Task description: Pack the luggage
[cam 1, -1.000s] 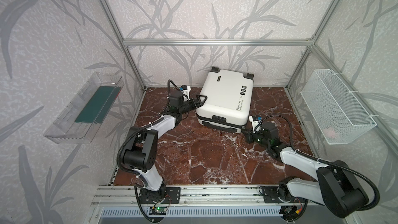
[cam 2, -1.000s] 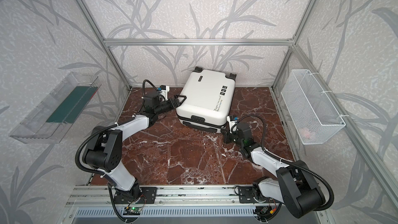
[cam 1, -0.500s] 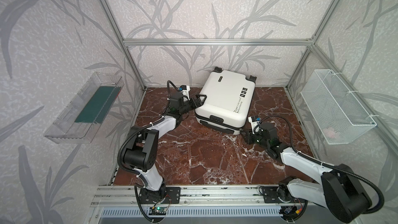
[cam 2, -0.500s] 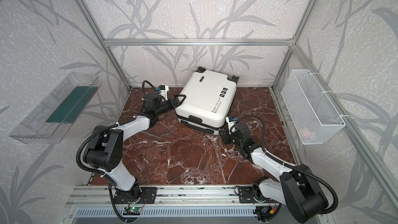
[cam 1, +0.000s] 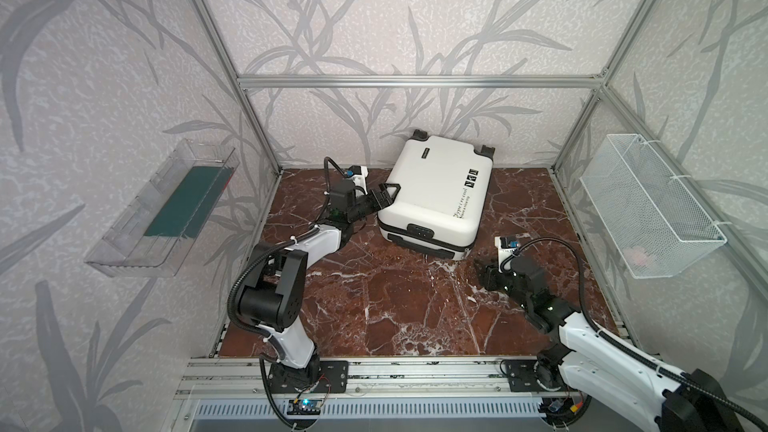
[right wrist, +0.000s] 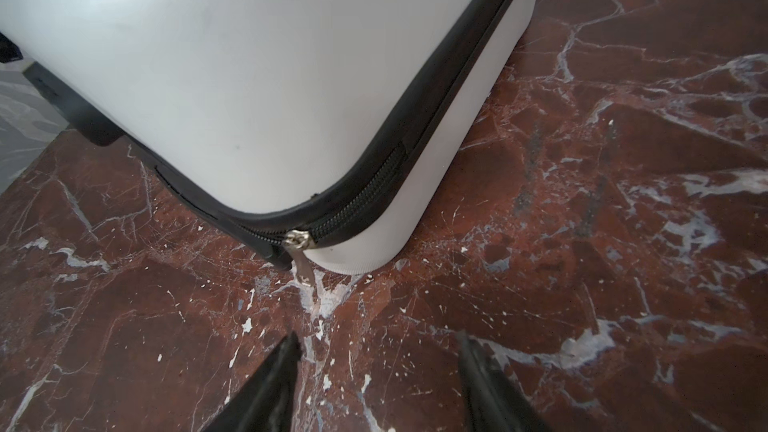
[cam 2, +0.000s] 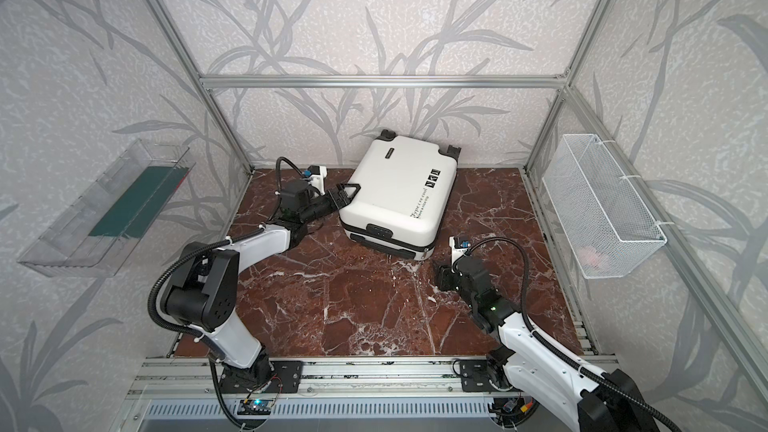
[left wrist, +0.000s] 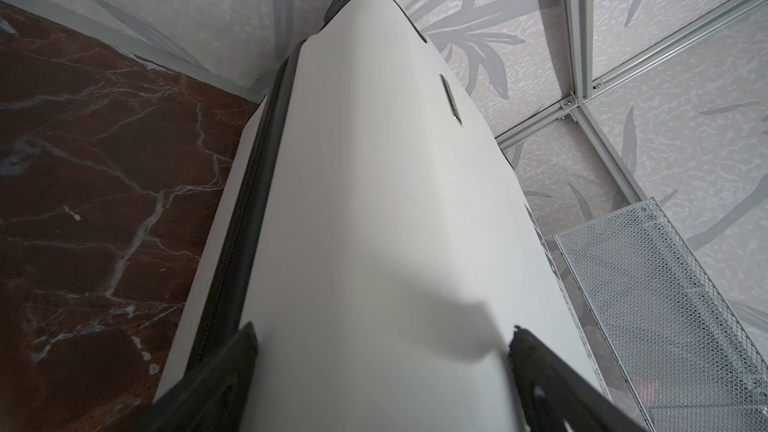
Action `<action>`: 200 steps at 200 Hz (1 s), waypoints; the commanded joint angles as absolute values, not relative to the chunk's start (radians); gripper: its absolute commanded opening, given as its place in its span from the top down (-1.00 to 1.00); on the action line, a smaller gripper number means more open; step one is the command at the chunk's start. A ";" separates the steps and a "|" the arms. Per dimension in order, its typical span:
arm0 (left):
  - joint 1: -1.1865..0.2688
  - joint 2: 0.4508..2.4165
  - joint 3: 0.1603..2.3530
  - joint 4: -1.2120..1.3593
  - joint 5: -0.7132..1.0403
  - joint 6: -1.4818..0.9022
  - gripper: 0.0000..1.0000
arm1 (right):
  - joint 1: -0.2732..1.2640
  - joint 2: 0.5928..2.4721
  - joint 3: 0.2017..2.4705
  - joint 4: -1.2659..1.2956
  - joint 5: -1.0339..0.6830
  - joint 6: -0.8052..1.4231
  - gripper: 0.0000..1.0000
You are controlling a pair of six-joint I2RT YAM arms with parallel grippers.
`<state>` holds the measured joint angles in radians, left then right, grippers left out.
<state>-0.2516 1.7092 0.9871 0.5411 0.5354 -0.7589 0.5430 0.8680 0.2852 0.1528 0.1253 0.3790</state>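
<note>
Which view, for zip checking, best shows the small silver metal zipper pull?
Right wrist view: the small silver metal zipper pull hangs sharp at the white hard-shell suitcase's corner. Both top views: too small; left wrist view: unseen.

You cannot identify the pinkish thing (cam 1: pixel 638 257) in the wire mesh basket (cam 1: pixel 656 201): small and blurred behind the mesh. The dark green item (cam 1: pixel 187 201) in the clear wall tray (cam 1: pixel 133 259) is equally unclear. In the right wrist view the suitcase (right wrist: pixel 249 56) runs off the top edge, and the bottom edge cuts the fingers (right wrist: pixel 274 384) of the right gripper (right wrist: pixel 378 338). In the left wrist view the fingers (left wrist: pixel 220 380) of the left gripper (left wrist: pixel 382 328) are blurred; whether they touch the shell, you cannot tell.
</note>
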 commanded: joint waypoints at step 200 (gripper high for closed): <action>-0.307 1.714 0.978 0.574 0.583 -0.785 -0.92 | 0.814 1.304 0.469 0.383 0.613 0.564 -0.03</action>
<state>-0.2649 1.7092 0.9852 0.5526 0.5022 -0.7616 0.8066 1.2713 0.4374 0.3489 0.5720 0.5480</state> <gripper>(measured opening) 0.960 0.533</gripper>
